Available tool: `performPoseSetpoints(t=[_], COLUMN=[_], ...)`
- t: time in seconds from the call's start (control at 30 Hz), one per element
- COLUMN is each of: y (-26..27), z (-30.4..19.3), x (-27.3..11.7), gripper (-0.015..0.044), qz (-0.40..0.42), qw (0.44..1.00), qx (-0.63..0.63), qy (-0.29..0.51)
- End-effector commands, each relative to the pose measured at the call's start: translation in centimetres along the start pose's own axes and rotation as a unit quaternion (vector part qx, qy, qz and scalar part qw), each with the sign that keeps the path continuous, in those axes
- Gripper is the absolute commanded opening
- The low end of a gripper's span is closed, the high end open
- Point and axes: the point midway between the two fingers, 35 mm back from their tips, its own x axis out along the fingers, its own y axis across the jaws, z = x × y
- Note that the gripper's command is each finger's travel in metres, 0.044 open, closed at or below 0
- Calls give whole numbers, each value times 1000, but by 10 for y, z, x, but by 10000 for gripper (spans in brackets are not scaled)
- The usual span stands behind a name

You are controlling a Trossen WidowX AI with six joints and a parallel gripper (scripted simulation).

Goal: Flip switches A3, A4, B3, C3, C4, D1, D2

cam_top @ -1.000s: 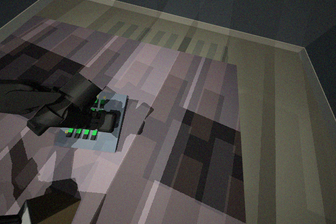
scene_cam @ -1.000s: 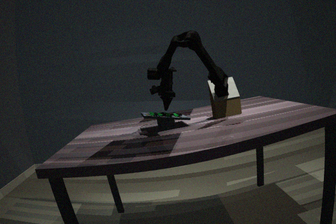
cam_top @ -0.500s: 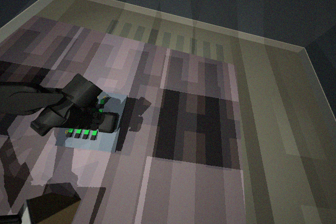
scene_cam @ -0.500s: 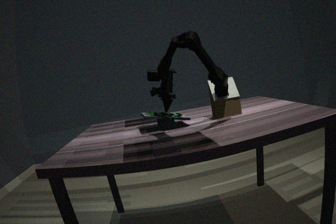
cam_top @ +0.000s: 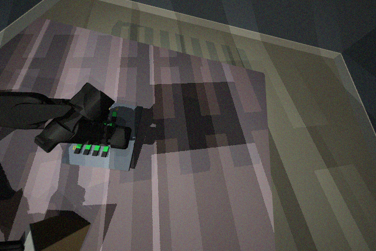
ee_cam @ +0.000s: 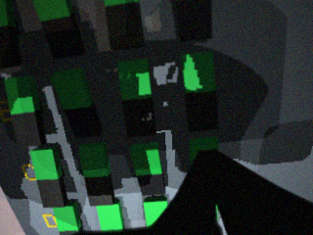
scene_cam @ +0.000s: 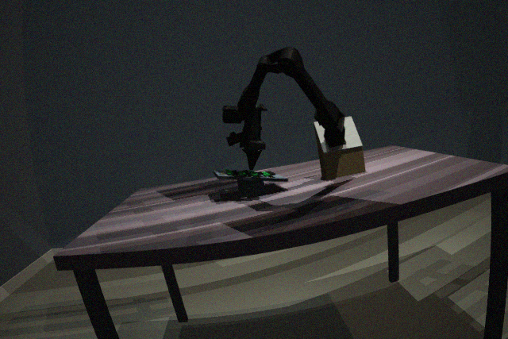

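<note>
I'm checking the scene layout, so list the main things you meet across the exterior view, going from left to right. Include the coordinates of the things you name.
Switch panel's left corner point(scene_cam: 219, 174), the gripper's closed fingertips point(scene_cam: 252, 167) over the panel, the brown block with a pale sloped face point(scene_cam: 342, 163) at the arm's foot, the table's far-right leg point(scene_cam: 497, 261).

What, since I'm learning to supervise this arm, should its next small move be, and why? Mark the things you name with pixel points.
Probably a slight press straight down: the shut black gripper point(scene_cam: 251, 167) point(ee_cam: 206, 159) points down close over the pale blue panel point(cam_top: 91, 163) point(scene_cam: 281, 179) point(ee_cam: 295, 171), at the green-and-black switch C4 point(ee_cam: 202, 144), which is listed. Contact is unclear.
</note>
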Motion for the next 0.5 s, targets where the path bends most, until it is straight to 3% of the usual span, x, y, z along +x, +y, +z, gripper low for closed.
performPoseSetpoints(t=[0.0,0.47], y=[1,1], z=[0,0], x=[1,3], gripper=[0,0], qz=[3,3], qw=[1000,1000], qx=[1,1], qy=[-1,-1])
